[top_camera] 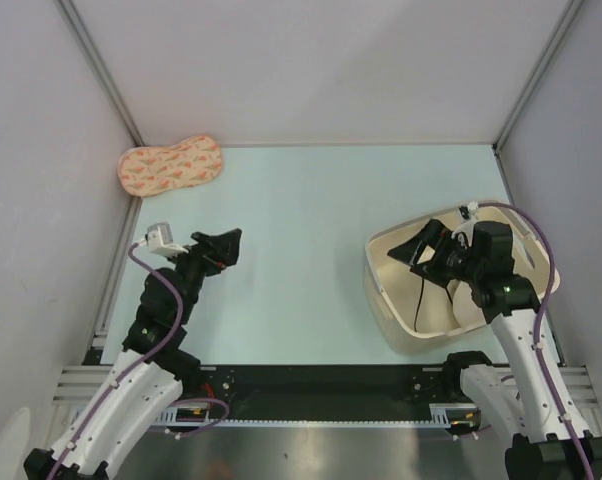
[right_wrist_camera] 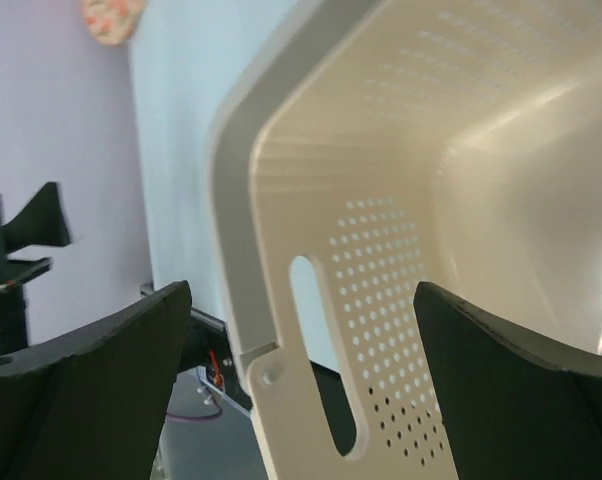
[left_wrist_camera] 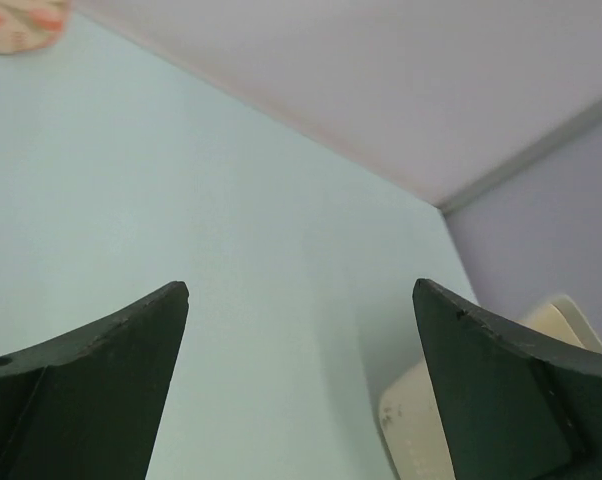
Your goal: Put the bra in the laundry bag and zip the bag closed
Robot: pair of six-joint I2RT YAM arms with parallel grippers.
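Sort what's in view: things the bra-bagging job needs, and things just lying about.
For the job: laundry bag, far left corner; thin black strap, possibly the bra's, inside the basket; left tool and right tool, both open.
Just lying about: the cream basket itself.

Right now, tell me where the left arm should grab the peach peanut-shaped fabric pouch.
Take the peach peanut-shaped fabric pouch by its right lobe's near edge, probably coming down from the near side: it lies flat, and its left end sits close against the side wall.
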